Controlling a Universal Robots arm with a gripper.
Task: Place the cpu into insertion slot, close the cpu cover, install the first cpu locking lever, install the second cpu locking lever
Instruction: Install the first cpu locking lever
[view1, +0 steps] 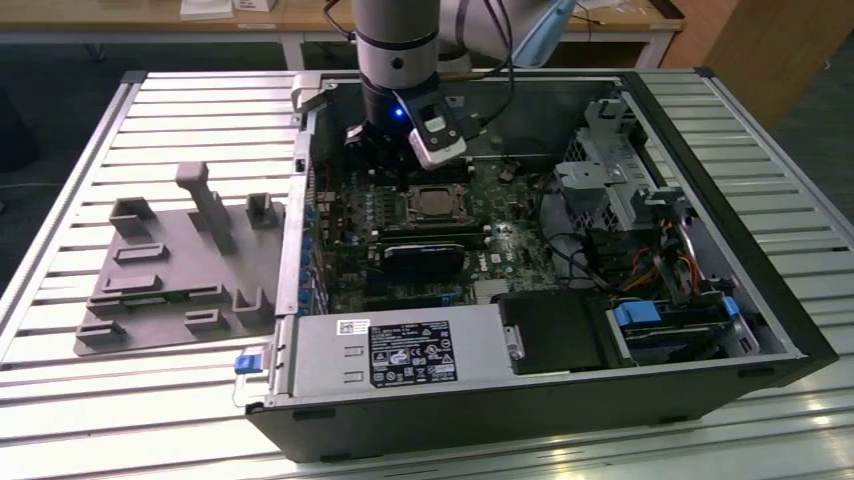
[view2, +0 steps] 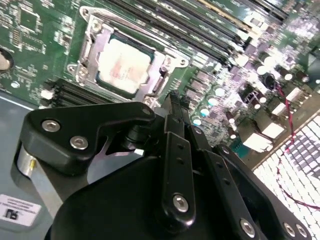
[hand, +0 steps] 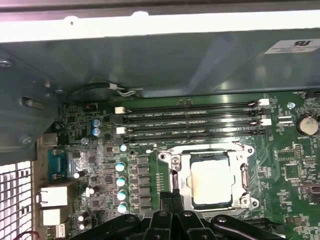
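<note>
Gripper (hand: 172, 197) fingers are pressed together and pinch nothing in the first wrist view, poised over the green motherboard (hand: 150, 170) at the socket's edge. Just past the fingertips the cpu (hand: 212, 182) sits flat in the insertion slot (hand: 205, 159), and the cpu cover (hand: 245, 177) lies down around it. Beyond run long black memory slots (hand: 190, 117), then the grey case wall (hand: 150, 60)

Entry: you're working in a robotics lab or workshop. Slatted metal table (view1: 134, 420); open PC case (view1: 534, 425) on it; grey fixture (view1: 174, 280) at its 9 o'clock; wooden desks (view1: 240, 25) at 12 o'clock; arm (view1: 396, 50) above.
</note>
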